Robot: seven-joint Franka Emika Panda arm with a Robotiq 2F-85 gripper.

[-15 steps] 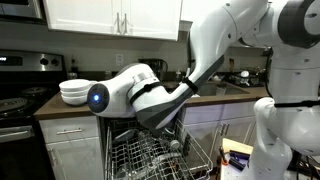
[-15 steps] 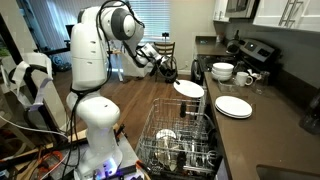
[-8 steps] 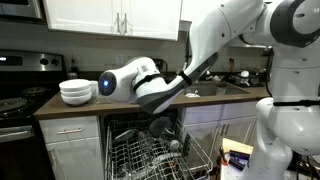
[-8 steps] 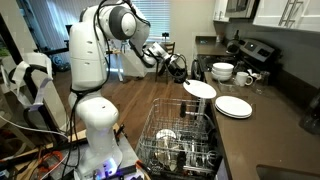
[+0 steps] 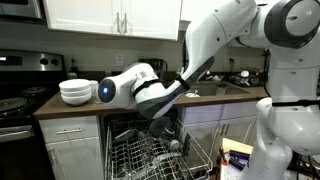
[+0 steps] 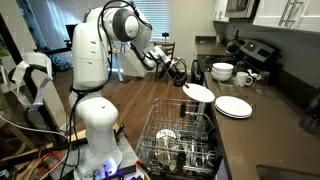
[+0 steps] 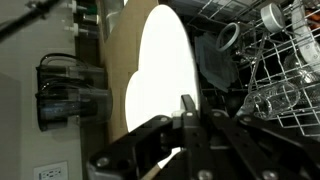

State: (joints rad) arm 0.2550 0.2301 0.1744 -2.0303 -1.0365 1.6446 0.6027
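Wire dishwasher rack [image 6: 182,140] stands nearest, pulled out below the counter [image 6: 262,135] edge. Above its far end, the gripper [image 7: 187,118] is clenched on the rim of a white plate [image 6: 199,91]. Beyond, stacked plates [image 6: 234,107] and bowls [image 6: 222,71] crowd the counter edge. With only a rim pinch, the plate could slip or strike them.

A round white plate [image 6: 199,91] is hanging almost level in an exterior view, its near rim pinched in the gripper [image 6: 186,84]. Its body is reaching out ahead of the fingertips, away from the wrist. In the wrist view the plate [image 7: 165,60] is showing as a plain, bright oval just beyond the fingers [image 7: 187,108], which are clamping its edge.
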